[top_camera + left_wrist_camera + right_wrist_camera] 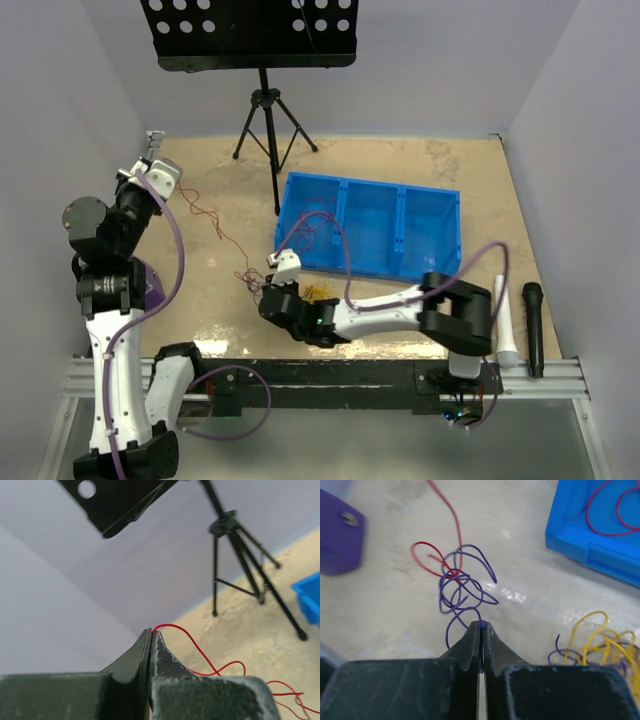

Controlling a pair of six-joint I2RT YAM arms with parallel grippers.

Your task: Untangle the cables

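My left gripper [150,176] is raised at the far left and shut on the end of a thin red cable [200,651]. That red cable [215,228] runs across the table to a small knot of purple cable [465,587] and red cable [422,550]. My right gripper [481,625] is low at the table's near middle, shut on a loop of the purple cable. In the top view the right gripper [268,296] sits beside the knot. A loose yellow and purple bundle [600,637] lies to its right.
A blue divided tray [420,235] lies right of centre, with a red cable [615,510] in its left compartment. A music stand tripod [265,110] stands at the back. A black microphone [532,325] and a white stick [505,320] lie at the right edge.
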